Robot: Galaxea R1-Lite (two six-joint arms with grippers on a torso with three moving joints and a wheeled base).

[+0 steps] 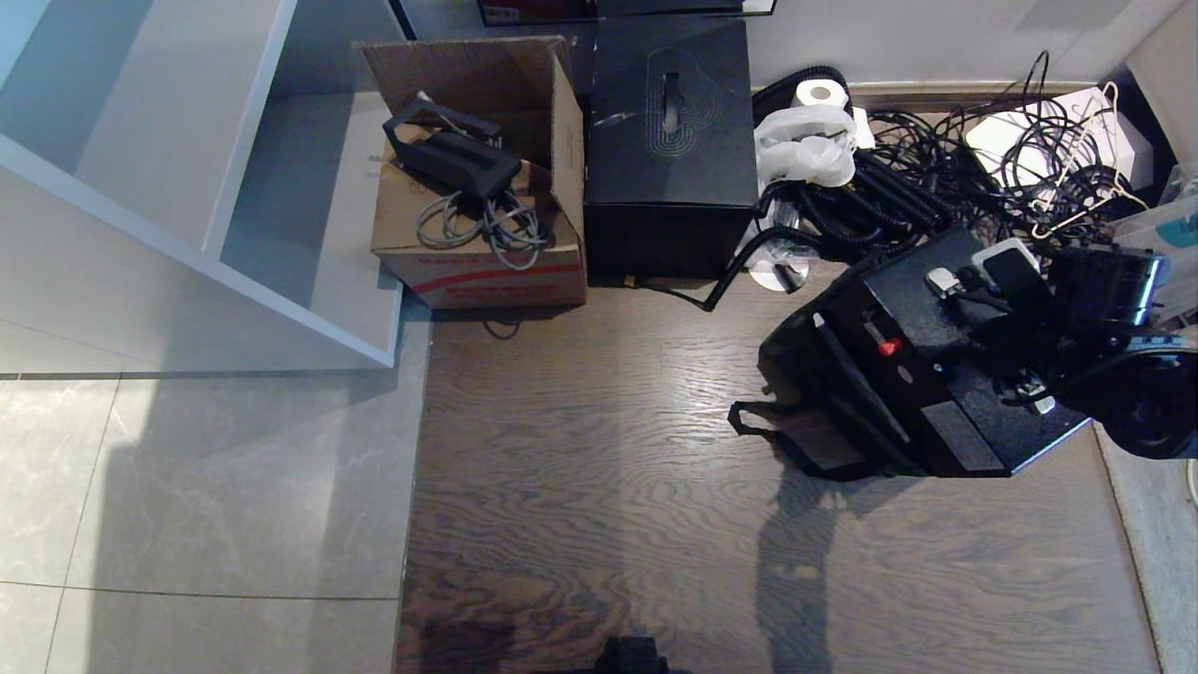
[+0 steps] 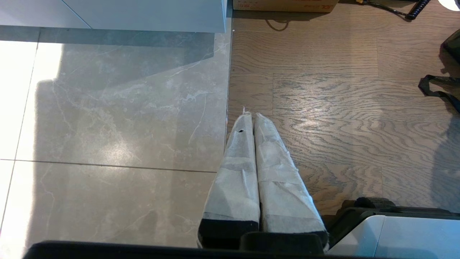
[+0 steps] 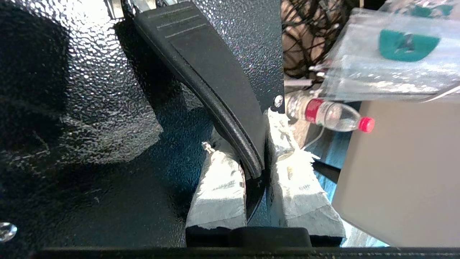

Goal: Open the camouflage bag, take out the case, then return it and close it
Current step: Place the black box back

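Camouflage bag (image 1: 805, 412) shows best in the head view, as black sides and a strap on the wooden floor (image 1: 599, 468) near the right edge, mostly hidden beneath the case (image 1: 945, 374). The case, speckled black with a red latch (image 1: 889, 346), sits tilted over the bag. To its left stand a cardboard box (image 1: 477, 253) and a plain black box (image 1: 669, 140); tangled cables (image 1: 936, 178) lie behind.

The left wrist view shows the left gripper (image 2: 250, 117) hanging over the seam between tile and wood, padded fingers pressed together and empty, well apart from the bag.

The right wrist view alone shows the grasp: the right gripper (image 3: 256, 158) is clamped on the case's black handle (image 3: 215, 82), one finger on each side. A water bottle (image 3: 330, 117) lies beyond.
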